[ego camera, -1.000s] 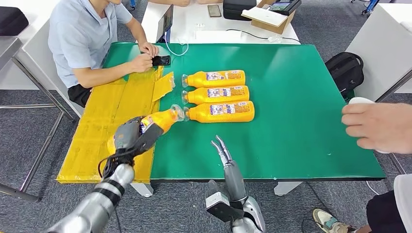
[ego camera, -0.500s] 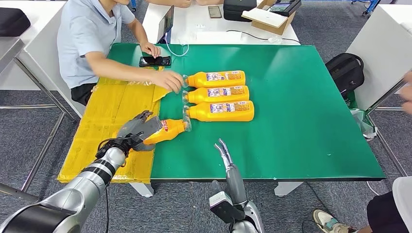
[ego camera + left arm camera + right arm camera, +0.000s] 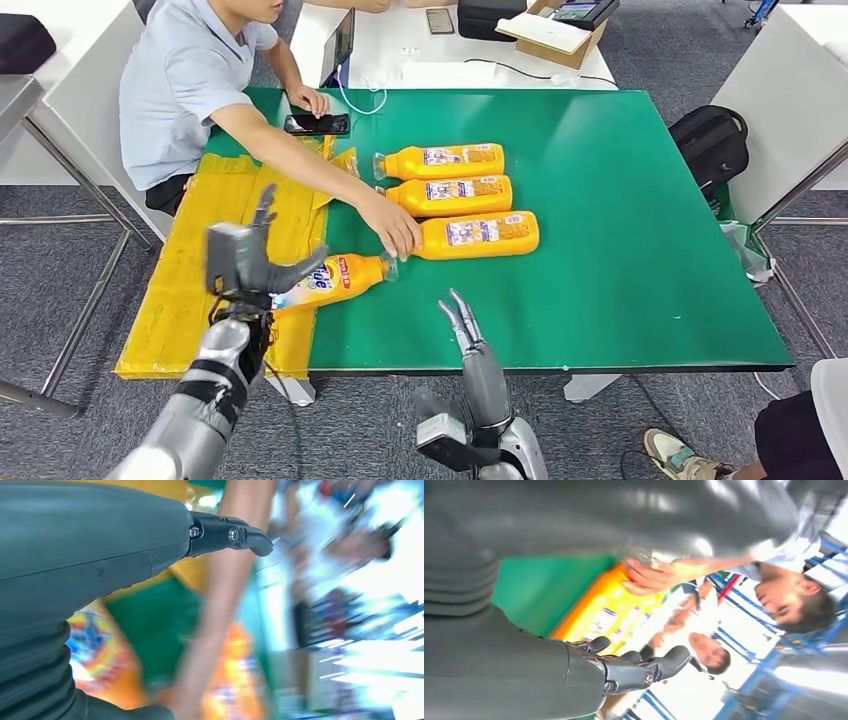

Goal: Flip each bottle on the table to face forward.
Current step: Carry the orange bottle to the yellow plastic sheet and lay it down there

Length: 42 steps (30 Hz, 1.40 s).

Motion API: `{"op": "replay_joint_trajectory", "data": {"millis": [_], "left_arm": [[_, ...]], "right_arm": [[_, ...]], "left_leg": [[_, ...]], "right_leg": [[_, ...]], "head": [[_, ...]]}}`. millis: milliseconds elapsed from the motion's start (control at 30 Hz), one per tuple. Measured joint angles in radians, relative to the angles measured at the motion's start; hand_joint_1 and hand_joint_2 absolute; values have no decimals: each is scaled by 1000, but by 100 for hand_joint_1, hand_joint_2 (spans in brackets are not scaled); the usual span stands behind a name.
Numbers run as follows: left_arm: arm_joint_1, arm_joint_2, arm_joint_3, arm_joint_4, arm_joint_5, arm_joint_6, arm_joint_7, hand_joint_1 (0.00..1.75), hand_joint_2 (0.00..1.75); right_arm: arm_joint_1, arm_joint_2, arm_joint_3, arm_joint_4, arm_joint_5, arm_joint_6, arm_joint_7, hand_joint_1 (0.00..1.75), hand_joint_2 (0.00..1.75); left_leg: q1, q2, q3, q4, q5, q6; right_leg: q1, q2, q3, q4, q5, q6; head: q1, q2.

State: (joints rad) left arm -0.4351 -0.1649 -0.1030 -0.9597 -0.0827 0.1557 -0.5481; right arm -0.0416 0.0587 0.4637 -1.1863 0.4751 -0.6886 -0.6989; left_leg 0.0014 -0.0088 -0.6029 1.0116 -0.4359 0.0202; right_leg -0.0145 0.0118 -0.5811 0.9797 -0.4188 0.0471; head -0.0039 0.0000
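Since your last look, the spread left hand has released the orange plastic bottle; a person's hand now touches its cap.

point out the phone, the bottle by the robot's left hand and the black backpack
phone (image 3: 318, 124), head view, middle of its dark screen
bottle (image 3: 335, 279), head view, on its label, mid-body
black backpack (image 3: 712, 145), head view, middle of its top

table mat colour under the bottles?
Green mat, with a yellow sheet along its left side; clearest in the head view.
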Motion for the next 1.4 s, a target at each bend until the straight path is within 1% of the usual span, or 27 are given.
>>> {"op": "replay_joint_trajectory", "data": {"millis": [67,133,200,267,300,367,500,633,767,900,1033,1167,1267,1300,1333,1400], "left_arm": [[69,-17,5,-132,113,-4,-23,0,175],[135,-28,5,-252,224,-27,-6,0,175],[199,-34,4,-355,332,-68,42,0,175],[263,-39,2,-439,411,-114,94,0,175],[293,-40,-2,-470,431,-133,112,0,175],[347,-43,-15,-516,441,-154,131,0,175],[408,-46,-54,-552,369,-128,123,0,175],[434,-46,-98,-556,302,-97,107,0,175],[437,-46,-136,-557,265,-82,92,0,175],[433,-46,-169,-557,239,-70,79,0,175],[421,-45,-191,-553,222,-49,70,0,175],[411,-45,-203,-547,215,-39,61,0,175],[406,-45,-211,-540,206,-27,59,0,175],[403,-45,-214,-537,200,-21,60,0,175],[400,-45,-215,-533,193,-13,61,0,175],[392,-44,-216,-524,178,5,66,0,175]], "right_arm": [[5,7,-49,-6,117,-3,2,0,175],[4,8,-102,-7,234,-4,25,0,175],[-3,-6,-152,3,355,-3,113,0,175],[-15,-37,-189,26,457,-2,234,0,175],[-23,-55,-204,42,495,-3,283,0,175],[-41,-90,-236,74,561,-4,349,0,175],[-85,-139,-277,145,665,2,422,0,175],[-142,-163,-288,231,699,29,463,0,175],[-213,-171,-289,331,713,45,469,0,175],[-293,-167,-285,431,727,64,466,0,175],[-369,-159,-263,528,779,78,489,0,175],[-422,-148,-239,597,809,79,508,0,175],[-452,-136,-229,639,798,103,516,2,175],[-461,-131,-228,651,789,120,518,23,175],[-470,-128,-227,663,779,143,520,66,175],[-489,-121,-227,688,758,232,532,152,175]], "left_leg": [[0,0,-1,0,0,0],[0,-1,-2,0,0,0],[0,-1,-2,0,0,0],[0,-1,-2,0,0,0],[-1,-1,-2,0,0,0],[-2,-1,-2,0,0,0],[-3,-1,-2,0,0,1],[-3,-1,-2,0,0,1],[-2,0,-1,0,0,1],[-2,-1,-1,0,1,1],[-2,-1,0,0,1,2],[-2,-1,1,0,1,2],[-2,0,2,0,1,2],[-2,0,2,0,1,2],[-2,0,3,0,1,2],[-2,1,6,0,0,2]], "right_leg": [[0,0,-1,0,0,0],[0,0,-1,0,0,0],[0,0,-1,0,-1,0],[-1,0,-1,-1,0,0],[-1,-1,-1,-1,0,0],[-2,-1,-1,-1,0,0],[-3,-1,-1,-1,0,1],[-2,-1,-1,-1,0,1],[-2,0,-1,-1,0,1],[-2,0,0,-1,0,1],[-2,0,1,-1,1,1],[-2,0,1,-1,1,1],[-2,0,2,-1,1,1],[-2,0,2,-1,1,1],[-2,0,3,-1,1,1],[-2,1,4,-1,1,1]], "head": [[0,0],[0,0],[0,0],[0,0],[0,0],[0,0],[0,0],[0,0],[0,0],[0,0],[0,0],[0,0],[0,0],[0,0],[0,0],[0,0]]}}
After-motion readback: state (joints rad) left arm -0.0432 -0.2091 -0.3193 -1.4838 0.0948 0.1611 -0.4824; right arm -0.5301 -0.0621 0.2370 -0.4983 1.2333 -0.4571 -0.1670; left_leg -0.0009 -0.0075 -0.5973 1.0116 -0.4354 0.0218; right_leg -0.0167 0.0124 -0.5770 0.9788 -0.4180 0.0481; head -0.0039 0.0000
